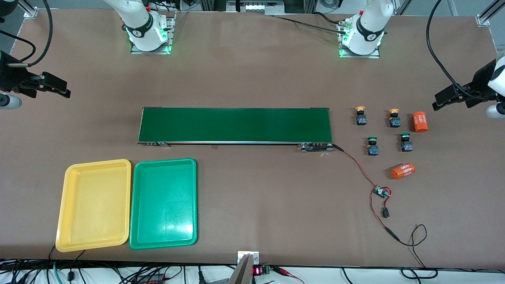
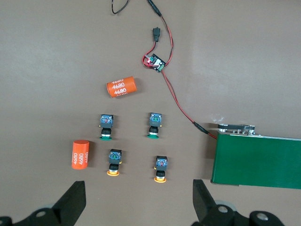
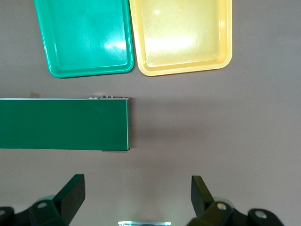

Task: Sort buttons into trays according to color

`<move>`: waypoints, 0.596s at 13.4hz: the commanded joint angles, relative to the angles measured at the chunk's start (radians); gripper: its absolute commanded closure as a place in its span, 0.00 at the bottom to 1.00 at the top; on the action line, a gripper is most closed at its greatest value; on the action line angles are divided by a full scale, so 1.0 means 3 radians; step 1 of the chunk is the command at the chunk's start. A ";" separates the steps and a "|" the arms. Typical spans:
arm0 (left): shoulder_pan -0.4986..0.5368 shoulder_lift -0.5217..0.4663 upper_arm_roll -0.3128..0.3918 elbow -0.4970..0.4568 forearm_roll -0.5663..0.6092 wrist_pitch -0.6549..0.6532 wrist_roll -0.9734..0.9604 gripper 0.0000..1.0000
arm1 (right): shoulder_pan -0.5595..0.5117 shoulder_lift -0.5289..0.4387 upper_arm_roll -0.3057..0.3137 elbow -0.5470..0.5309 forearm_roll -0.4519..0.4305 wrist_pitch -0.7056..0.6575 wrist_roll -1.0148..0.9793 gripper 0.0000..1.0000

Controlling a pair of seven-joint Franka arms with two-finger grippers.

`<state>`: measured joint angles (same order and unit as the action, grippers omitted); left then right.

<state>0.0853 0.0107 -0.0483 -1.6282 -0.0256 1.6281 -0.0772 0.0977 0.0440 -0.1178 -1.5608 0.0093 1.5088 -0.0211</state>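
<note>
Four buttons [image 1: 382, 130] sit at the left arm's table end. Trays [image 1: 126, 203] empty. Left gripper [image 2: 136, 200] and right gripper [image 3: 136, 195] wait, jaws spread wide.

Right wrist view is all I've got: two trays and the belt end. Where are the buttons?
Observer: All four buttons stand past the conveyor belt at the left arm's end of the table.
Operator: Sorted at all?
Observer: No. Yellow tray and green tray hold nothing.
Operator: Clutter near them?
Observer: Two orange cylinders, lying beside the buttons.
Operator: Left gripper?
Observer: Left gripper hangs open, holding nothing.
</note>
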 commanded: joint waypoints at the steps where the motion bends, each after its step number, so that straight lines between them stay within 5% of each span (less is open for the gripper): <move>1: 0.0027 -0.0097 -0.0023 -0.0069 -0.0012 -0.0037 0.0027 0.00 | -0.0014 0.0012 0.0009 0.0028 -0.0026 0.0002 -0.0037 0.00; 8: 0.0012 0.0097 -0.0023 -0.0008 -0.0017 -0.0038 -0.0004 0.00 | -0.0019 0.0012 0.0009 0.0028 -0.0036 0.0018 -0.0042 0.00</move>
<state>0.0853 0.0147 -0.0509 -1.6305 -0.0256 1.6240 -0.0782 0.0964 0.0443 -0.1179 -1.5608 0.0093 1.5107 -0.0211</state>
